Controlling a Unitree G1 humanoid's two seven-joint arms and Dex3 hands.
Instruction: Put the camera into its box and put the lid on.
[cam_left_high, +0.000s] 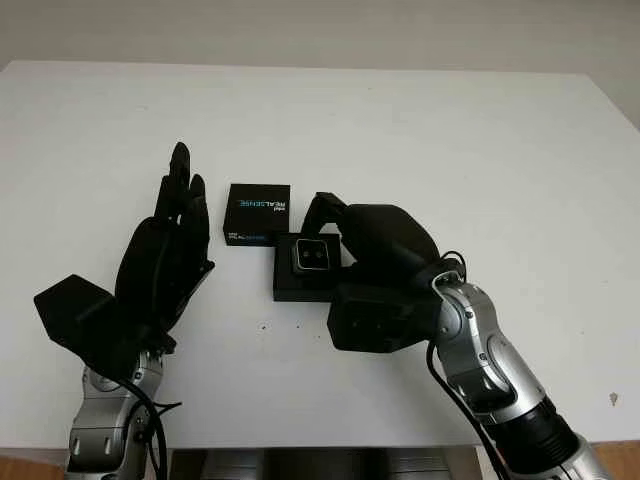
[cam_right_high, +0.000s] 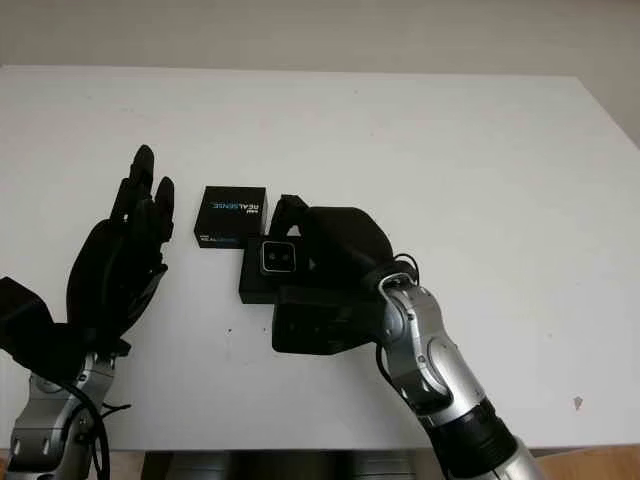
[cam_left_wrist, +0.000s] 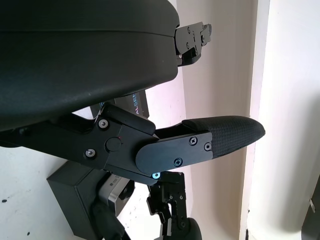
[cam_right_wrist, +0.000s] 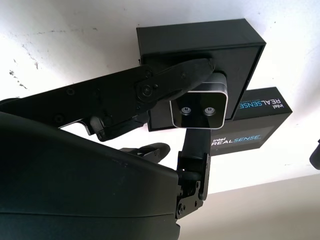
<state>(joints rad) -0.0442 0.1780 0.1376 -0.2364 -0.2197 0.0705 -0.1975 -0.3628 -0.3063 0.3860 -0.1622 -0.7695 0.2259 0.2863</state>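
Note:
A small silver camera (cam_left_high: 311, 257) with two lenses facing up is pinched in my right hand (cam_left_high: 325, 238), just over the open black box (cam_left_high: 297, 288) at the table's middle. I cannot tell whether the camera touches the box floor. In the right wrist view, fingers (cam_right_wrist: 165, 87) close on the camera (cam_right_wrist: 200, 107) from two sides above the box (cam_right_wrist: 200, 37). The black lid (cam_left_high: 258, 212), printed "intel REALSENSE", lies flat right behind the box to the left. My left hand (cam_left_high: 175, 215) is open, raised just left of the lid and holding nothing.
The white table (cam_left_high: 480, 150) stretches wide behind and to the right of the box. Its front edge (cam_left_high: 300, 447) runs just below my forearms. A few small dark specks (cam_left_high: 264, 326) mark the surface in front of the box.

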